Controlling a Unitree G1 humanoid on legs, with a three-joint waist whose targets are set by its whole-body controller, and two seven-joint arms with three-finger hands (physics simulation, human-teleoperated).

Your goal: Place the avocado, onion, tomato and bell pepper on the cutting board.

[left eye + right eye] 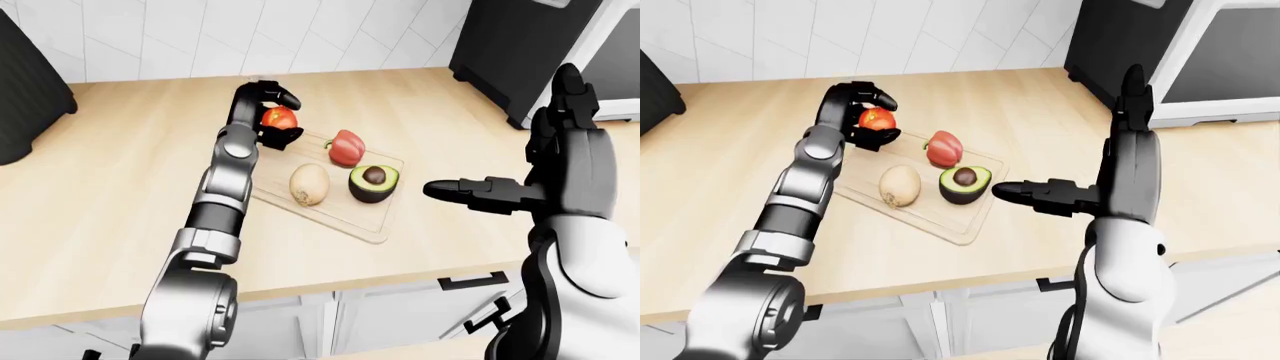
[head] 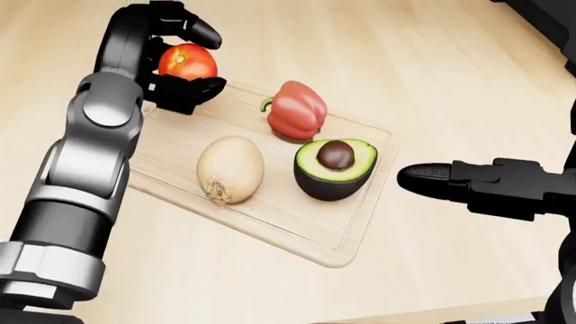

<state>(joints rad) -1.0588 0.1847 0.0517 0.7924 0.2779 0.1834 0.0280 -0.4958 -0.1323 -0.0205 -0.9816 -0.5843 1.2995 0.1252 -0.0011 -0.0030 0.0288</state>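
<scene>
A wooden cutting board [image 2: 297, 223] lies on the counter. On it stand a red bell pepper [image 2: 296, 110], a pale onion [image 2: 230, 169] and a halved avocado [image 2: 335, 167] with its pit showing. My left hand [image 2: 184, 57] is shut on a red tomato [image 2: 187, 62], held above the board's upper left corner in the head view. My right hand [image 2: 432, 179] hovers just right of the board, near the avocado, its fingers stretched out and holding nothing.
A dark appliance [image 1: 520, 52] stands at the counter's upper right and another dark object [image 1: 25, 97] at the far left. White tiles back the counter. The counter's near edge [image 1: 330, 281] runs above white cabinet doors.
</scene>
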